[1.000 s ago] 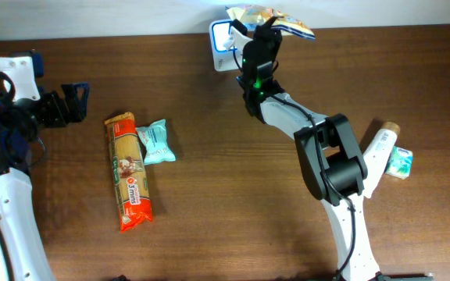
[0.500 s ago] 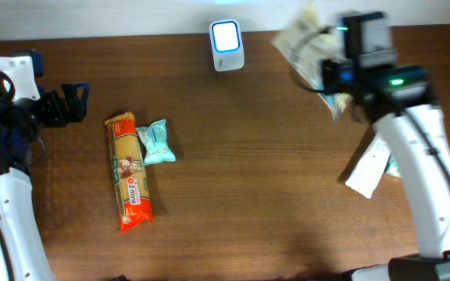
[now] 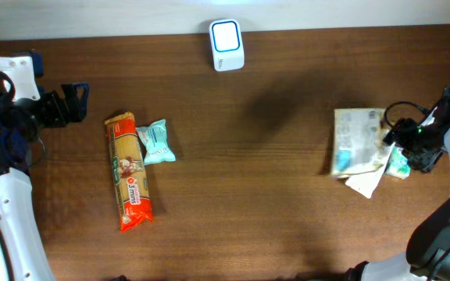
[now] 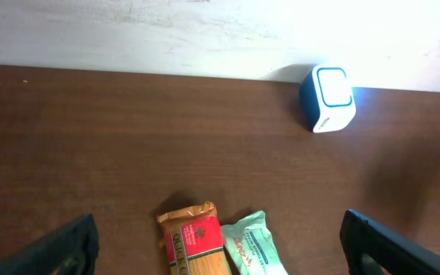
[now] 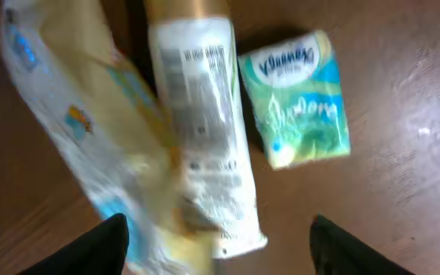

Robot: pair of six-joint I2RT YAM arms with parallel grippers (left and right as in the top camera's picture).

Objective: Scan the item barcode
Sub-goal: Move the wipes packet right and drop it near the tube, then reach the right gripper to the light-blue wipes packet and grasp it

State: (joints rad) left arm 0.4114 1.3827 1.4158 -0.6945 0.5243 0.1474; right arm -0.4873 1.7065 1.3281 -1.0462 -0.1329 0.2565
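Note:
The white barcode scanner (image 3: 226, 45) stands at the table's far edge, its lit face up; the left wrist view has the scanner (image 4: 328, 98) too. A pale crinkly snack bag (image 3: 356, 140) lies flat at the right, partly over a white tube (image 3: 368, 181). My right gripper (image 3: 401, 142) is just right of the bag, open and holding nothing. From its wrist, the bag (image 5: 82, 137), the tube (image 5: 201, 130) with its printed barcode and a Kleenex pack (image 5: 296, 95) lie beyond the open right gripper (image 5: 224, 252). My left gripper (image 3: 75, 104) stands open at the far left.
A red and orange pasta pack (image 3: 131, 172) and a teal tissue pack (image 3: 156, 140) lie side by side left of centre; the pasta pack (image 4: 197, 244) and teal pack (image 4: 254, 244) lie beyond the open left fingers (image 4: 67, 248). The green Kleenex pack (image 3: 399, 162) is beside the tube.
My right arm swung from the scanner to the table's right side with the snack bag, then opened. The bag now lies on the table over the tube. The left arm stayed still.

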